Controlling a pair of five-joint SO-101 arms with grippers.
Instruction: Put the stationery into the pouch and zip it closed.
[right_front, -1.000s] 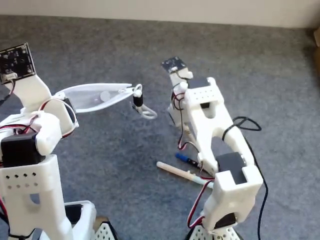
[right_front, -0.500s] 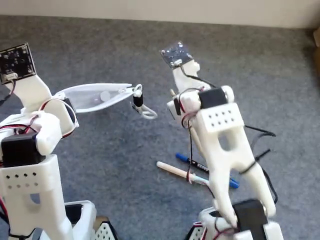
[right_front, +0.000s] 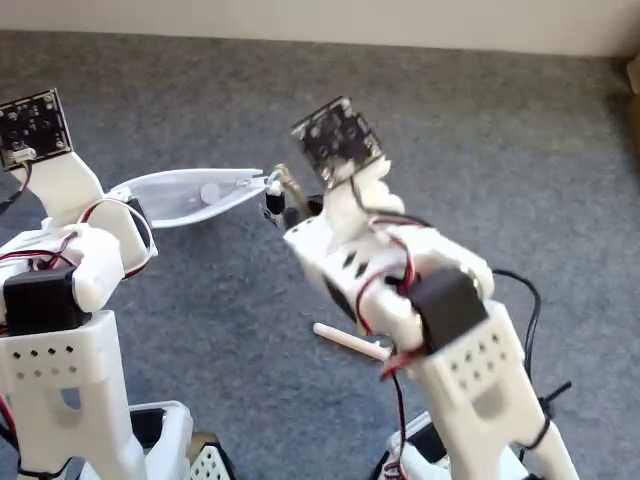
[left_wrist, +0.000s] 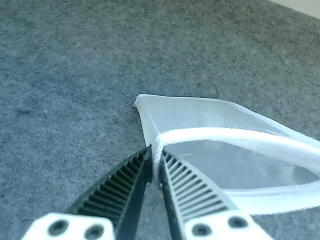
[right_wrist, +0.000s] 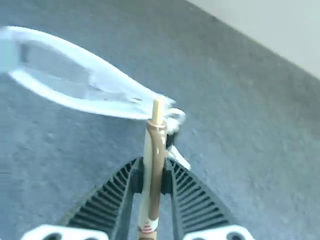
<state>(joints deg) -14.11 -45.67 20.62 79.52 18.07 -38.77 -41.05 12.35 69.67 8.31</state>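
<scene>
- Nearest the arm bases, 1 pale pen (right_front: 348, 342) lies flat on the grey carpet (right_front: 230, 330). It is partly hidden behind the right arm and well apart from the pouch, so it is not yet packed.
- Above it, the right gripper (right_wrist: 152, 167) is closed down to a narrow gap on a tan pen (right_wrist: 155, 132). Both jaws press the barrel, and the pen pokes out ahead of the fingertips.
- That pen's tip is just beside the end of the pouch, near the zip pull (right_wrist: 176, 118). As far as the right wrist view shows, it is outside the mouth, not in it.
- Farther off, the translucent white pouch (left_wrist: 235, 155) is held out sideways. The left gripper (left_wrist: 154, 159) is pinched tight on the thick edge band at 1 corner, with no gap between the jaws.
- The pouch mouth looks open and the zip undrawn.
- My reading is that the task is at an early-to-middle stage. 1 pen is lined up for insertion, at least 1 more waits on the carpet, and zipping has not begun.
- I cannot tell whether any stationery already sits inside the pouch.
</scene>
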